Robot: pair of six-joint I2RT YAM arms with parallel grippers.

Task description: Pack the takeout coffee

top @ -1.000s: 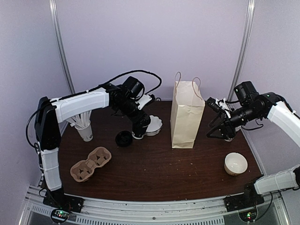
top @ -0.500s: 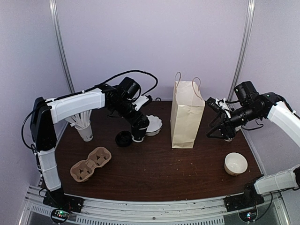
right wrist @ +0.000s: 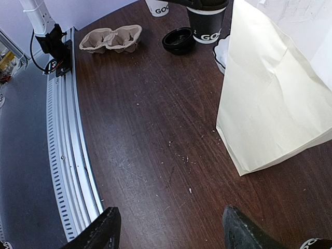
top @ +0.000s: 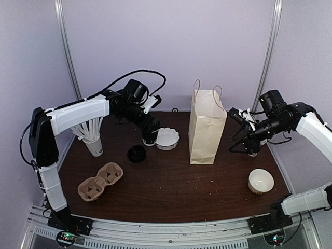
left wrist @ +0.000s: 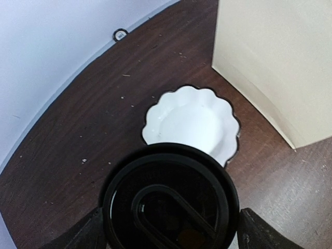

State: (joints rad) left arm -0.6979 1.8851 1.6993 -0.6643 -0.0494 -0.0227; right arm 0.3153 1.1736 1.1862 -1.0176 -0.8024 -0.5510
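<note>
We see the takeout coffee [top: 150, 136] upright, lid on, clamped at its sides between the left fingers [left wrist: 83, 236]; the wrist view looks straight down on the black lid with a finger on either flank. It sits toward the far edge of the tabletop [top: 171, 192], a little left of the middle, just beside the scalloped white dish [top: 168, 138]. We cannot tell whether its base is clear of the wood.

The relation that matters is cup to paper bag [top: 207, 127]. The bag stands upright to the cup's right, past the dish, with its open mouth well above the lid. The cup's long axis is vertical and matches the bag's, so we judge no tilting is called for: the move is a lift above the bag's rim, a carry to the right, then a straight descent.

The left arm has the cup and is the nearer one. The right fingers [right wrist: 101, 231] are spread and grasp nothing, hovering near the right edge on the bag's other side, where we think they could steady the bag
</note>
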